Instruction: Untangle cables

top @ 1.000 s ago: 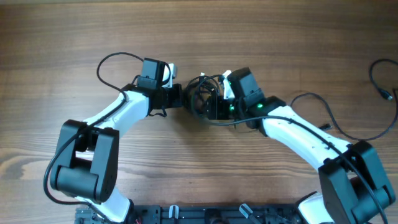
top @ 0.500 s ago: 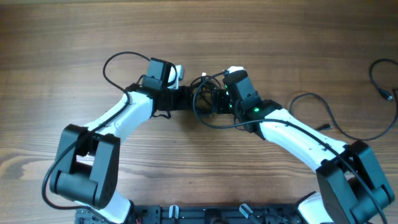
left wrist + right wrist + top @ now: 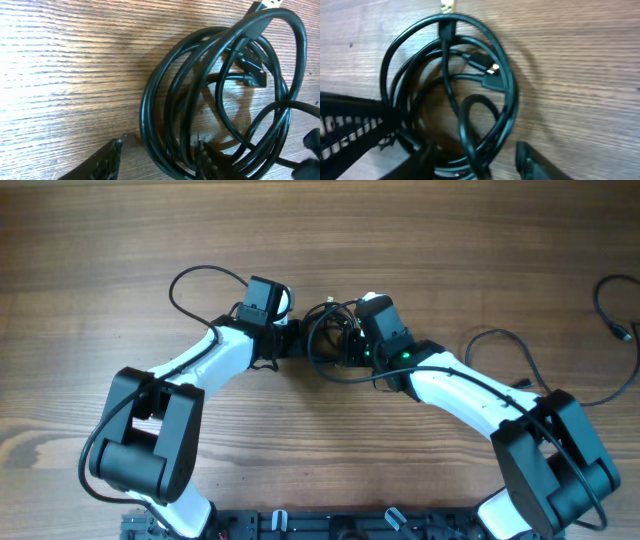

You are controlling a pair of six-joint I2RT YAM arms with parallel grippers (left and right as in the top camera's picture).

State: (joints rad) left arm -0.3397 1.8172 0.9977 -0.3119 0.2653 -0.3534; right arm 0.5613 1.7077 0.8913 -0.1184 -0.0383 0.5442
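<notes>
The cables are lying as a tight coil mid-tabletop, between both arms. The left gripper is straddling the coil's edge strands with fingers spread apart, clamping nothing. The right gripper is doing likewise from the opposite side.

No text, label, brand, number or sign can be read in any view. None shows on the cables, and none on the table.
</notes>
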